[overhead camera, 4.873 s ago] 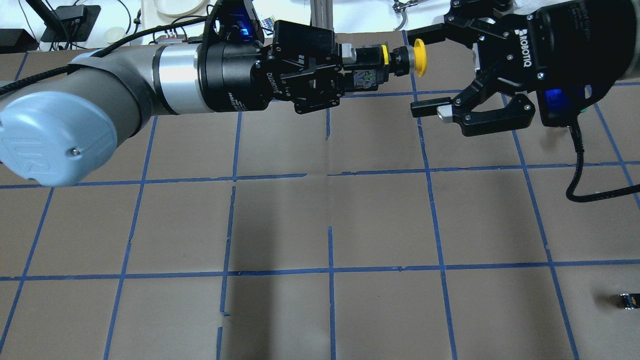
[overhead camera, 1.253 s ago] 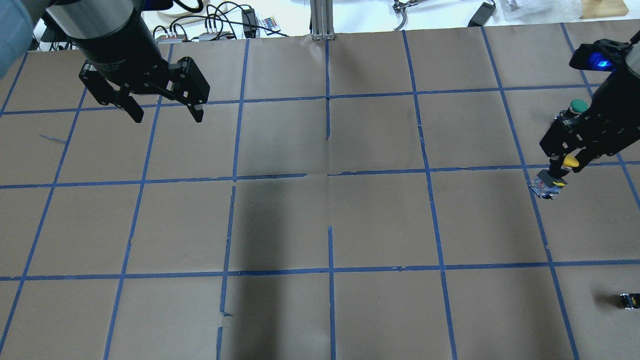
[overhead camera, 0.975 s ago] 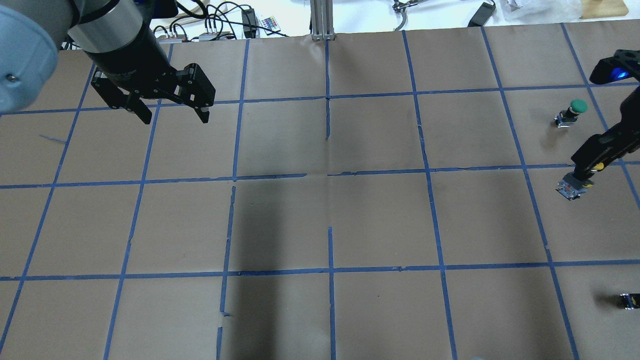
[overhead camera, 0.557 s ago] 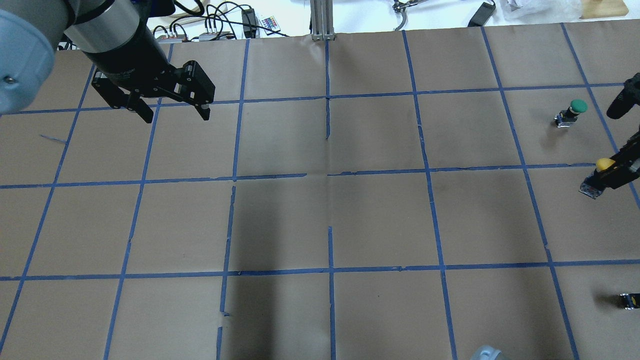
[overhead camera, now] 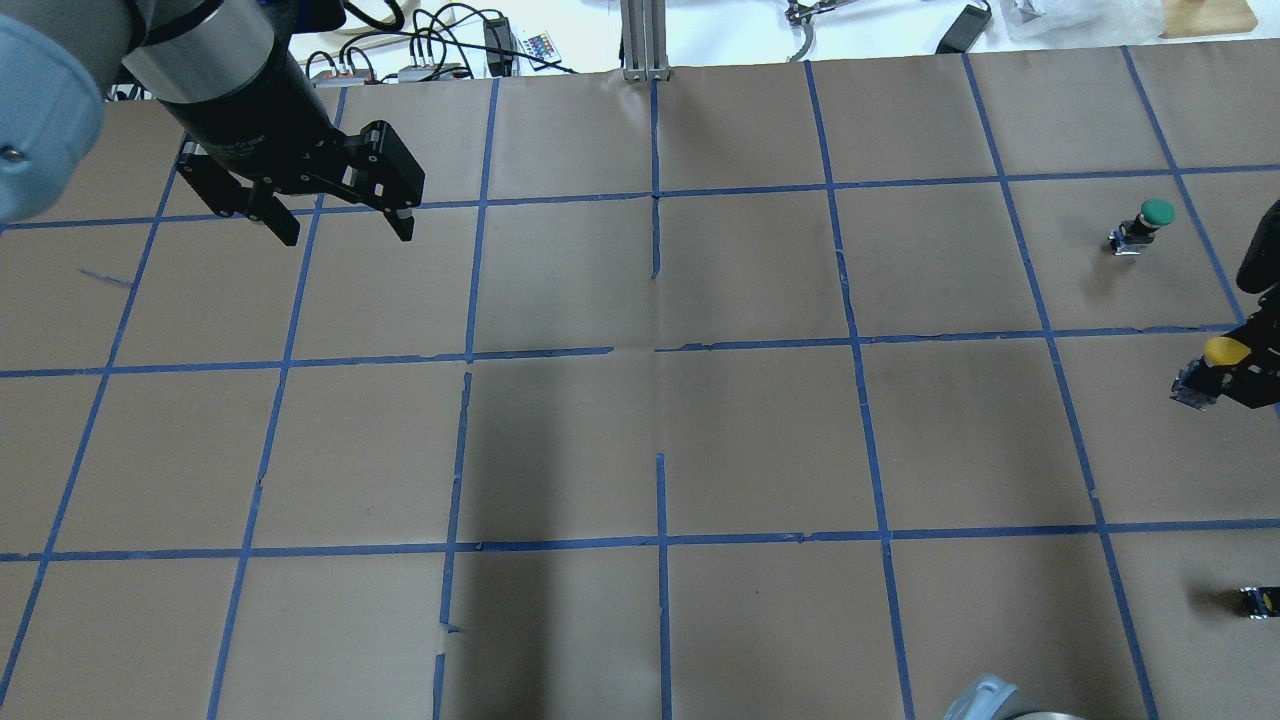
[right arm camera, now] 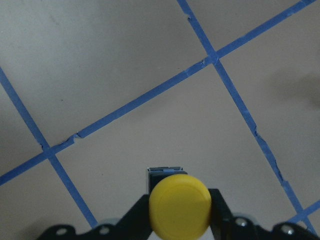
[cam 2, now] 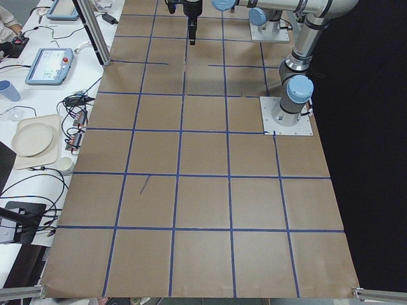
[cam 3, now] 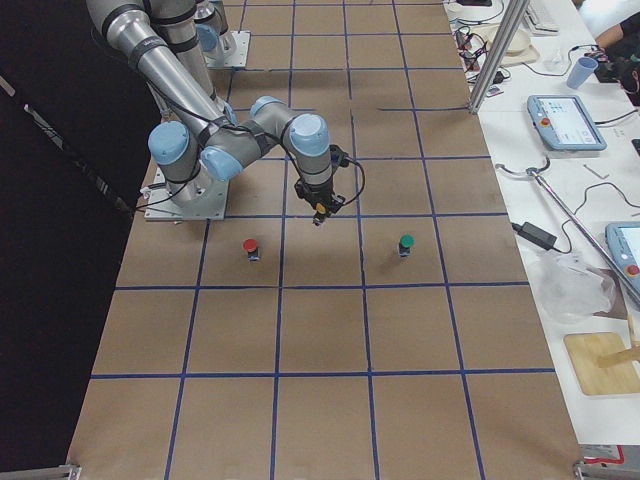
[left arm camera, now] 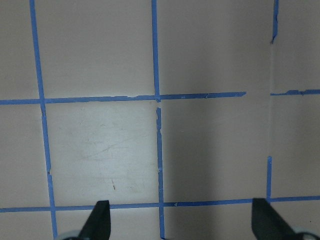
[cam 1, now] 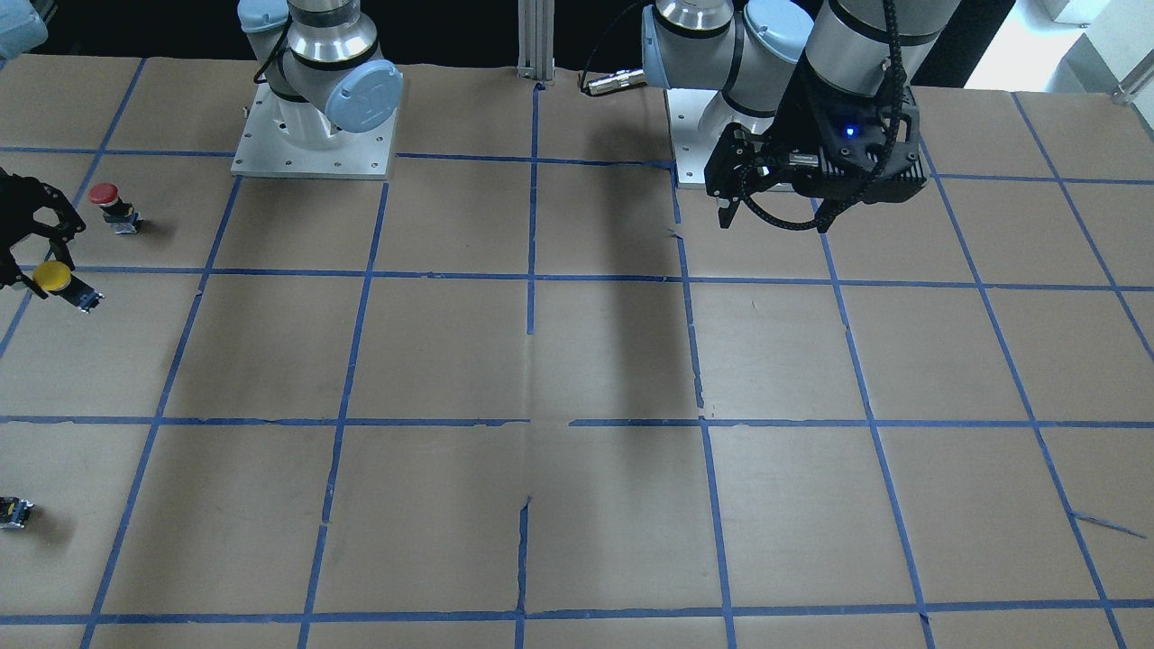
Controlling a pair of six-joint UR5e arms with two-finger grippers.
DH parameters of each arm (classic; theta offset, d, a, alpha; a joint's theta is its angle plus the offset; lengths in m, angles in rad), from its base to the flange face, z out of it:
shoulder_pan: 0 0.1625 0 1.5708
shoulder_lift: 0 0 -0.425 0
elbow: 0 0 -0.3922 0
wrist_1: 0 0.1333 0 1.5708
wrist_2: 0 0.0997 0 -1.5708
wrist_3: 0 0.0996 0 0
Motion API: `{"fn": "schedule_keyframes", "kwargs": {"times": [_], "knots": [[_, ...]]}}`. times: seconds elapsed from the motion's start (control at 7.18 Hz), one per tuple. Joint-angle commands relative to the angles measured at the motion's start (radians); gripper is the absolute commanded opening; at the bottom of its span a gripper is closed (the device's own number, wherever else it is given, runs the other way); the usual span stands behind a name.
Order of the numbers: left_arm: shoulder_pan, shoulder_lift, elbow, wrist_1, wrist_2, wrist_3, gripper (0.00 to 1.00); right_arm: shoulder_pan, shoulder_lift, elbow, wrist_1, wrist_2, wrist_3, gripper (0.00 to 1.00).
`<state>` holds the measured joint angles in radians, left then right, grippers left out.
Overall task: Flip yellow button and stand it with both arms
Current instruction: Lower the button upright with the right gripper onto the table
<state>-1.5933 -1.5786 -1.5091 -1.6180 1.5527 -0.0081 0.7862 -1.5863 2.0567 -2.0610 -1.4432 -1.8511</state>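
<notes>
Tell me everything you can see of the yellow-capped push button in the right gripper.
The small push button with the round yellow mushroom cap looks like smooth plastic, with a black collar under the cap and a grey-silver block base. The right gripper is shut on it, its black fingers pinching it just below the cap from both sides. It is held cap up, base down, somewhat tilted, over the brown paper-covered table at the robot's far right. The base does not touch the paper.

We see two silver-tube arms, left arm [cam 1: 852,41] and right arm [cam 1: 315,36], with light-blue joint caps [cam 1: 362,95] and grey bolted base plates [cam 1: 261,155]. The left gripper [overhead camera: 345,232] is black, with a blue LED [cam 1: 849,132] and a braided black cable [cam 1: 894,54]. There's probably white lettering on the wrist, but it's unreadable.
</notes>
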Motion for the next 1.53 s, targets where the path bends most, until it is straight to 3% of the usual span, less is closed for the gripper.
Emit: {"fn": "schedule_keyframes", "kwargs": {"times": [0.0, 0.28, 0.7, 1.39], "knots": [[-0.004, -0.003, 0.003, 0.000, 0.000, -0.016, 1.00, -0.057, 0.076, 0.000, -0.065, 0.024, -0.132, 0.13], [-0.004, 0.000, 0.001, 0.000, 0.001, -0.018, 1.00, -0.059, 0.146, -0.001, -0.100, 0.026, -0.210, 0.10], [-0.004, 0.000, 0.003, 0.000, 0.003, -0.020, 1.00, -0.059, 0.150, -0.003, -0.116, 0.058, -0.334, 0.10], [-0.002, 0.003, 0.004, -0.013, 0.003, -0.030, 1.00, -0.059, 0.227, -0.007, -0.188, 0.090, -0.346, 0.11]]}}
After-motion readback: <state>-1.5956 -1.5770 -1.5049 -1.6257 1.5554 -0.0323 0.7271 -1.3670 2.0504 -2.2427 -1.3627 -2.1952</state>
